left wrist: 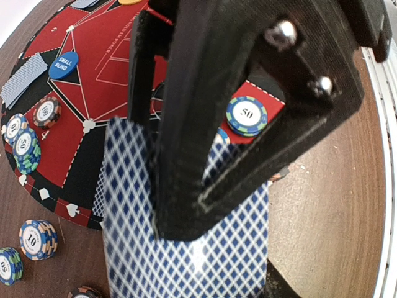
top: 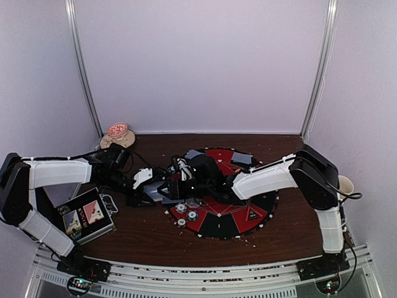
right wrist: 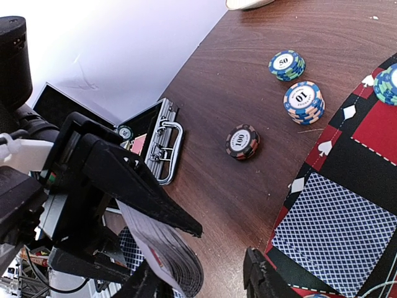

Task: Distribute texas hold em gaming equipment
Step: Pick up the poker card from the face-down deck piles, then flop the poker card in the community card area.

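1. Nearest the left wrist lens, the left gripper (left wrist: 162,192) is seen clamped on the deck of blue-backed cards (left wrist: 205,261). In the top view the deck is held just off the 9 o'clock rim of the round mat (top: 218,225).
2. The right gripper (right wrist: 201,282) is presented at the deck's free end with its fingers apart. No card appears to be pinched yet.
3. The step in hand is judged to be the drawing of one card from the deck for dealing.
4. Only the outermost card should be taken. A shallow pinch at the free edge is advised, so that a second card is not dragged out with it.
5. The deck should be held firm by the left fingers while the card is slid off along its face, not pulled against the clamp.
6. One dealt card (right wrist: 338,233) lies face down on the mat, at 4 o'clock in the right wrist view. A different seat is suggested for the next card.
7. The chip stacks (right wrist: 304,99) at 1 o'clock in that view should be avoided during the carry.
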Available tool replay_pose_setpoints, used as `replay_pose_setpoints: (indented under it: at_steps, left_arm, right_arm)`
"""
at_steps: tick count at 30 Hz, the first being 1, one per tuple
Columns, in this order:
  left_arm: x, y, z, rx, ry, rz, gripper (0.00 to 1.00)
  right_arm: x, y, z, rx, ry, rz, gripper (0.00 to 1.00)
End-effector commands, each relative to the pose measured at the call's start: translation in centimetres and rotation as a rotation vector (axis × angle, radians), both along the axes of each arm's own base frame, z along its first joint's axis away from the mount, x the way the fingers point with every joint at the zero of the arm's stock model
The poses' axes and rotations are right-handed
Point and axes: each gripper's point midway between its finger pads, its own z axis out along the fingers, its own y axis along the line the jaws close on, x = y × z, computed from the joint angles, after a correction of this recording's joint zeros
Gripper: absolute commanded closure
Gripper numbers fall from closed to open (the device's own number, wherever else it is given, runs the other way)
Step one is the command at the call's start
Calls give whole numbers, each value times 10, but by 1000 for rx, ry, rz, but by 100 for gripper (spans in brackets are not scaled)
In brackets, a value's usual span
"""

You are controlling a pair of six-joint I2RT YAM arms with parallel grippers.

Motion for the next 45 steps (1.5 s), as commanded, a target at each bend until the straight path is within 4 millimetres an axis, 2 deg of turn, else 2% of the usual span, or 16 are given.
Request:
replay_pose_setpoints:
  at_steps: [1,8,12,20,24,27,31,37,45]
  left_arm:
    - [-2,-4,9,-36,-22,-25,55]
    - [-1,-4,8,-32,-20,-24,54]
    - [-1,-4,8,-32,-19,-24,55]
    - [-1,-4,8,-32,-19,-24,55]
    - [-1,-3,8,-32,-20,-24,55]
    - [-1,-3,8,-32,-19,-23,55]
    - [-2,-4,9,-35,-21,-24,55]
    - [-1,-3,9,-33,-21,-23,55]
    - [-1,-4,10,-35,-23,-23,55]
  right_arm:
    - [13,-15,7,-18,-23,-54,57]
    - [-10,-6,33,118,6,70,65]
    - [-18,-7,46,163,6,100,77]
    - [-26,-11,58,194,6,119,100]
    - [-24,-19,61,166,-18,95,100]
    - [-16,-34,65,116,-66,41,100]
    - [2,-68,68,6,-154,-74,100]
    - [31,-127,65,-320,-353,-273,100]
    - [48,-178,66,-702,-600,-370,100]
